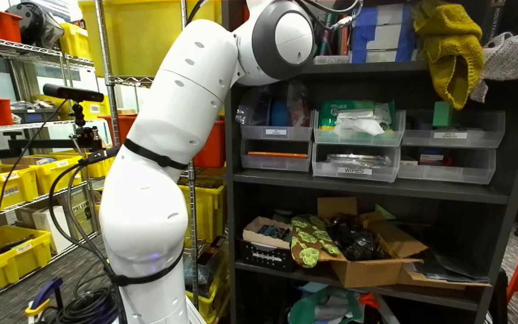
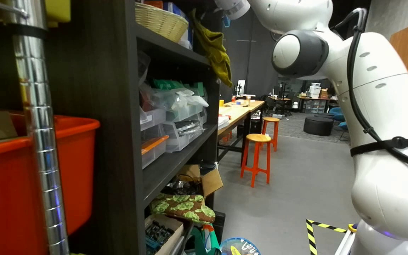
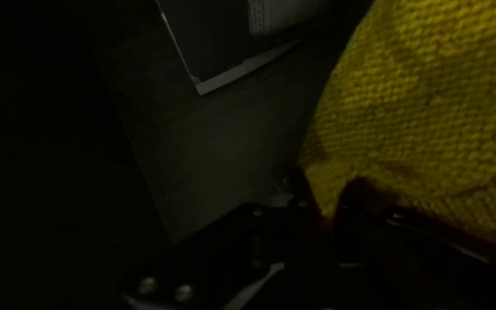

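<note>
Wrist view: gripping, with jaws closed, yellow cloth (image 3: 416, 116), draped over the front edge of a shelf (image 1: 369, 67) in both exterior views, with grey cloth (image 1: 508, 63) just beside.

White arm (image 1: 169, 112), black straps (image 1: 154, 156)

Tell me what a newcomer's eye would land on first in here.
Probably the big white robot arm, looming in both exterior views beside dark shelving. Next comes the mustard-yellow knitted fabric, drooping over the edge of the upper shelf; in the wrist view, the gripper pinches a bit of it. A bright orange-red bin also stands out, at the left of an exterior view.
</note>
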Motion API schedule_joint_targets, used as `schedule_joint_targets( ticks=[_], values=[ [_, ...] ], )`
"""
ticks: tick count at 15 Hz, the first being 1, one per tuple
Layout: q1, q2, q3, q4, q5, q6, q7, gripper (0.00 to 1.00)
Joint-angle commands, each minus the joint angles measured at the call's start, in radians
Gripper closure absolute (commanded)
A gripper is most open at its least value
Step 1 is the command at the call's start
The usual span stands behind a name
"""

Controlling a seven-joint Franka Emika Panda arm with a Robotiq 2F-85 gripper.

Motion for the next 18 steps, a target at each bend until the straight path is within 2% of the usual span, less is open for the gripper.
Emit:
schedule_joint_targets(
  ticks=[1,10,18],
  values=[
    [0.003,-0.035,0.012,-0.024,0.005,-0.048,-0.036,0.99],
    [-0.013,-0.025,-0.010,-0.015,0.037,0.058,0.044,0.99],
    [-0.007,-0.012,-0.045,-0.046,-0.012,0.019,0.101,0.99]
  ],
)
